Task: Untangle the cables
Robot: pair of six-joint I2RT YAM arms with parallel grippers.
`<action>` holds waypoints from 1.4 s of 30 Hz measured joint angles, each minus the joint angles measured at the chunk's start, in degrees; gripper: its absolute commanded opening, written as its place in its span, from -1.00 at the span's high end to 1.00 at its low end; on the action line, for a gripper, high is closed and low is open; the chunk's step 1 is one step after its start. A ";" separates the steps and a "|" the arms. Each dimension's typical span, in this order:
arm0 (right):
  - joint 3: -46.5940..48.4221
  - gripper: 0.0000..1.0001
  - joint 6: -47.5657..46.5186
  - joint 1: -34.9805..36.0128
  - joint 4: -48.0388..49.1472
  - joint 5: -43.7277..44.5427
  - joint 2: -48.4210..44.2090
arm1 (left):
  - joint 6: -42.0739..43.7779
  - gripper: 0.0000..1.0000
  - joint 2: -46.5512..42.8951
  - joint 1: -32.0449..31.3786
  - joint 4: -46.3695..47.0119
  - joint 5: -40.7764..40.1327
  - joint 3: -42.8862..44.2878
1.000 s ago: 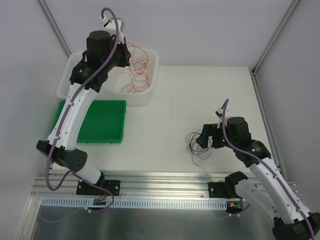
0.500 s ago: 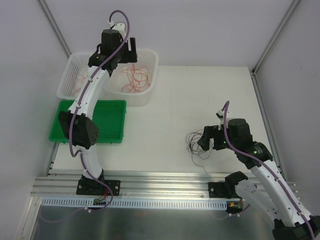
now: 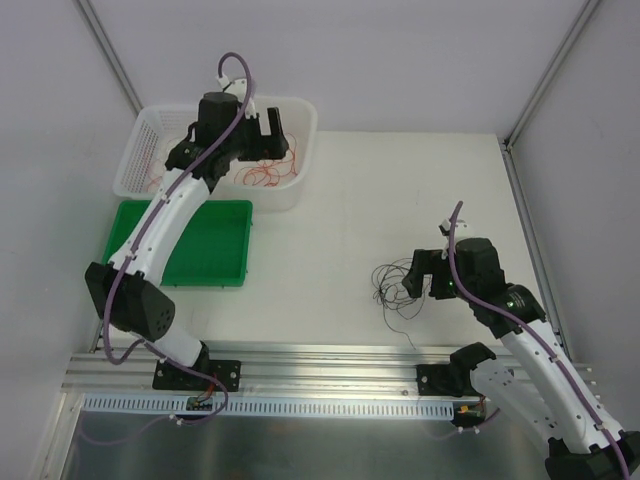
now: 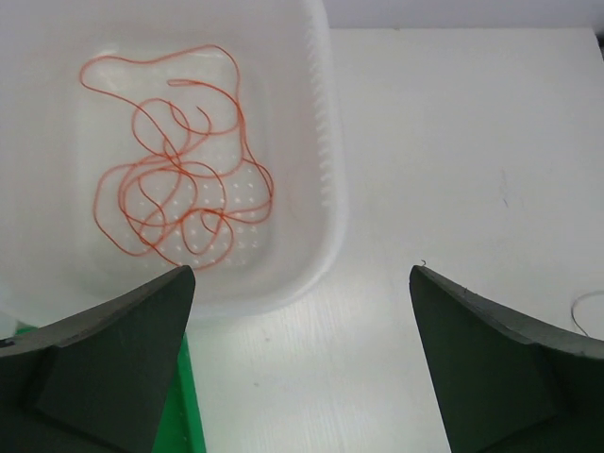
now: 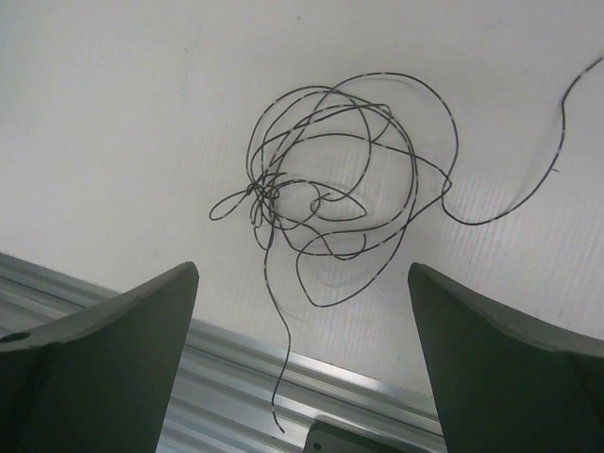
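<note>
Left tool (image 4: 302, 274) dropped toward orange cables (image 4: 179, 193), spread; right tool (image 5: 302, 269) spread above black cables (image 5: 330, 189).

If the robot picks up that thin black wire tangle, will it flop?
Probably floppy: the thin black wire tangle lies in loose curls. Likely light, being hair-thin. It may lift as one clump, since its loops cross.

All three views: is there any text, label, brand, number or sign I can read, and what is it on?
No readable text in any view.
No print shows on the white basket, the green tray or the table.
No markings show on the left gripper or the right gripper; both are plain dark.
The small connector below the left arm's base is too small to tell.
</note>
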 measured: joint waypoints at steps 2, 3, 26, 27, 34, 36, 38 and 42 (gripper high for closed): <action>0.04 -0.96 1.05 0.00 -0.52 2.16 0.00 | -1.07 -0.98 -4.85 -3.39 0.44 0.02 -5.38; 0.04 -0.96 1.44 0.00 -0.72 2.97 -0.04 | -1.38 -0.98 -6.60 -5.25 0.33 0.09 -7.37; -6.29 -0.97 12.17 0.00 -3.39 17.62 -5.44 | -6.71 -0.66 13.49 -43.89 5.25 -2.19 -17.70; -7.04 -0.97 12.66 0.00 -3.32 17.57 -5.81 | -7.19 -0.55 15.17 -43.89 5.66 -2.73 -16.65; -11.67 -0.96 15.43 0.00 -0.39 15.41 -5.57 | -10.56 0.00 21.94 -43.74 8.22 -6.97 -12.87; -12.68 -0.94 16.09 0.00 1.68 14.34 -4.63 | -11.32 0.16 22.58 -43.78 8.90 -7.54 -12.83; -13.86 -0.91 17.11 -0.02 4.15 13.09 -3.17 | -12.24 0.73 23.12 -43.78 9.51 -7.87 -12.83; -16.46 -0.82 19.08 -0.02 9.35 10.99 0.07 | -13.90 1.00 23.17 -43.74 11.26 -8.20 -14.32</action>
